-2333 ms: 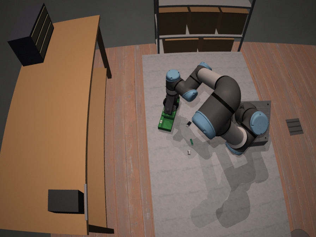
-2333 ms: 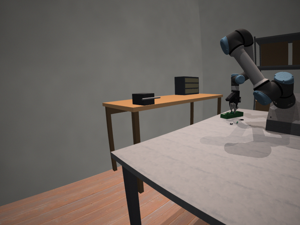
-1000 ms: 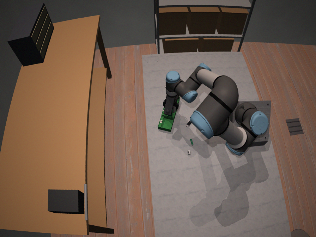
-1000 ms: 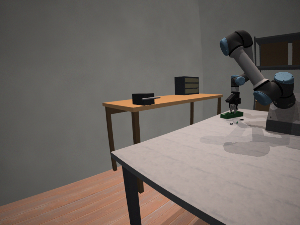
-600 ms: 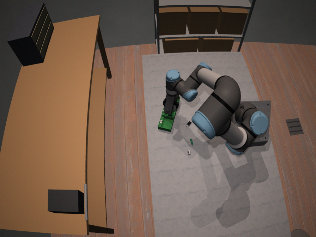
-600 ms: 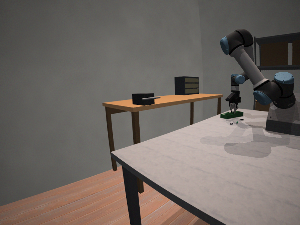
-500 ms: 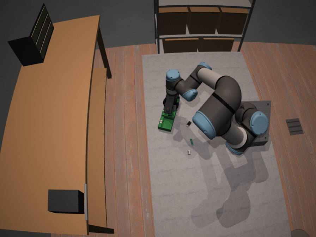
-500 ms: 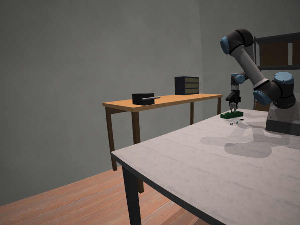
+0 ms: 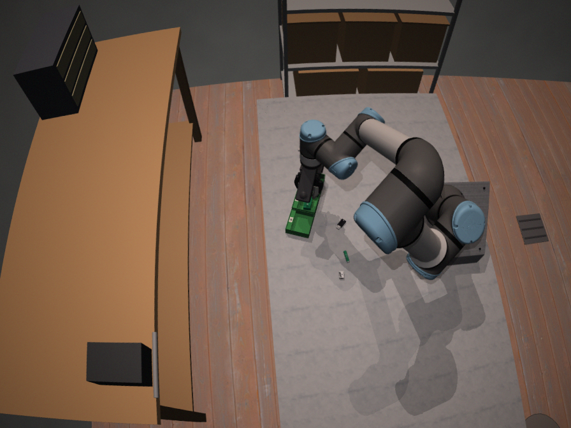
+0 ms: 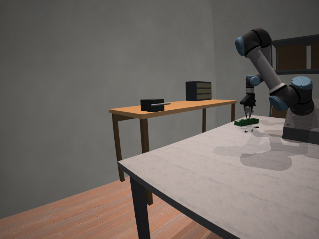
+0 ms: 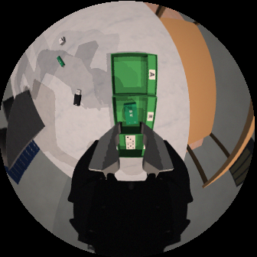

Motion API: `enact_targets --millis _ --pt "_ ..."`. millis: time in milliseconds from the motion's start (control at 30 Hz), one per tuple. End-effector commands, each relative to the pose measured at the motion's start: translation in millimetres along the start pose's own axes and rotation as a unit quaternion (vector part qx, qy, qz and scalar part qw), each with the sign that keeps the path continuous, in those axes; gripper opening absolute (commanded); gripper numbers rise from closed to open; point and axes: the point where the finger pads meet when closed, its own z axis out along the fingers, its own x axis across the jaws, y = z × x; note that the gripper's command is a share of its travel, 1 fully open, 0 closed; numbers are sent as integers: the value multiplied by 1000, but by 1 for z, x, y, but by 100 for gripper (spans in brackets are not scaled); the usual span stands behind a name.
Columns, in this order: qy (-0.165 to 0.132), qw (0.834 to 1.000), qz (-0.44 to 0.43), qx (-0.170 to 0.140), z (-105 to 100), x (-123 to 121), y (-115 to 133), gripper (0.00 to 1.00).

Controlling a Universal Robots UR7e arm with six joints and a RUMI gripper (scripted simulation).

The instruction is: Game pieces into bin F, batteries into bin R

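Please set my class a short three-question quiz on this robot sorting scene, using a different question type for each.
1. True or false: the gripper is clamped on a battery.
2. Multiple choice: how many small items lie loose on the grey table, outside the green bins? A) one B) three C) five
3. Fill in: the green battery inside the bins lies in the compartment marked ___.

Key: 1 false, since nothing is between the fingers. 2 B: a black piece, a green battery and a white piece. 3 R.
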Motion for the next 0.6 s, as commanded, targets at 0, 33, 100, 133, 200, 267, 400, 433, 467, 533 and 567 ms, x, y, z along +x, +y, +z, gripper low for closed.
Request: enact_targets --millis 0,33,100,133,200,267,400,433,467,533,567 --pt "0 1000 0 0 -5 0 0 20" --pt "0 1000 0 0 -5 0 0 20" --pt "0 1000 0 0 -5 0 0 20" --pt "0 1000 0 0 -5 0 0 20" --pt "0 1000 0 0 -5 0 0 20" --pt "0 1000 -25 0 -5 -6 -6 14" --pt "0 995 -104 0 -7 -31 -28 14" --pt "0 993 -117 0 -7 -37 -33 14" --pt "0 991 -130 0 -7 -43 -39 14" --pt "-1 988 -157 -1 -8 -55 -50 14" --pt "-1 985 -170 -1 -8 -62 -56 14"
